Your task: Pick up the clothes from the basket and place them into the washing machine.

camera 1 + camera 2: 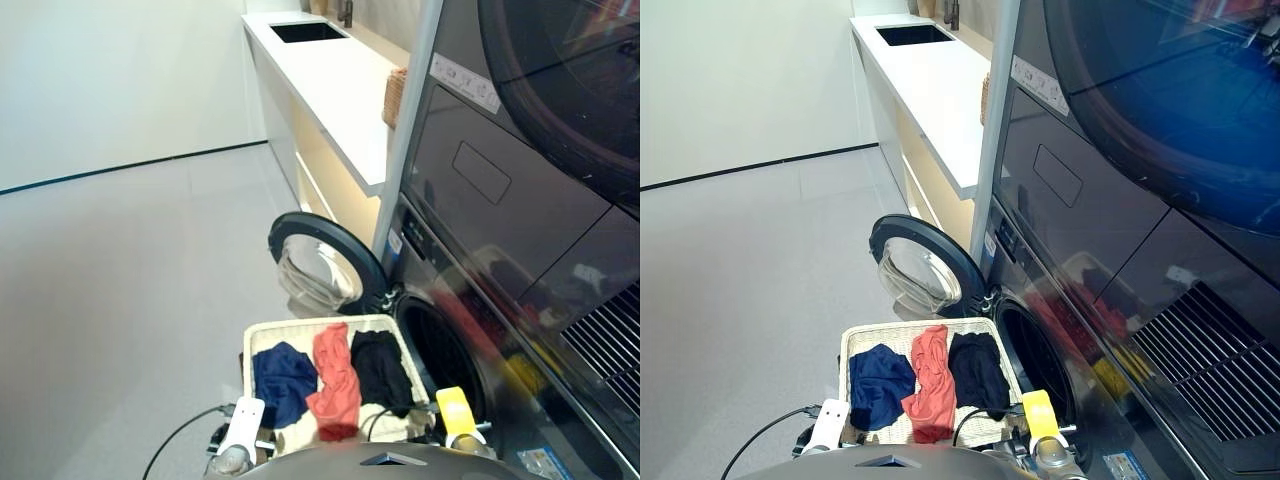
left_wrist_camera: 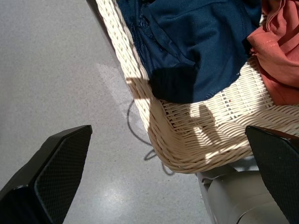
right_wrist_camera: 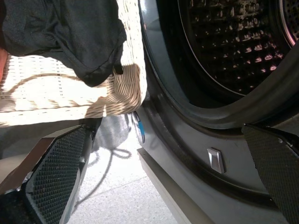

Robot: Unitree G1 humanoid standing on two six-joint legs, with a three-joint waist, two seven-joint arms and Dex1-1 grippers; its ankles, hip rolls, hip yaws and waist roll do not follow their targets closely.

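Grey floor [image 1: 120, 280] carried basket [image 1: 262, 336] beside washing machine [image 1: 440, 350] porthole for short transfer; both pincers, left pincer [image 2: 163, 186] and right pincer [image 3: 159, 182], released, empty.

Bright, even light fills the room, hard sun patches and finger shadows stripe the basket [image 2: 196, 135] weave in both wrist views, the glossy washing machine [image 1: 1060, 300] front mirrors coloured reflections, and the close gripper fingers [image 2: 56, 172] look soft.
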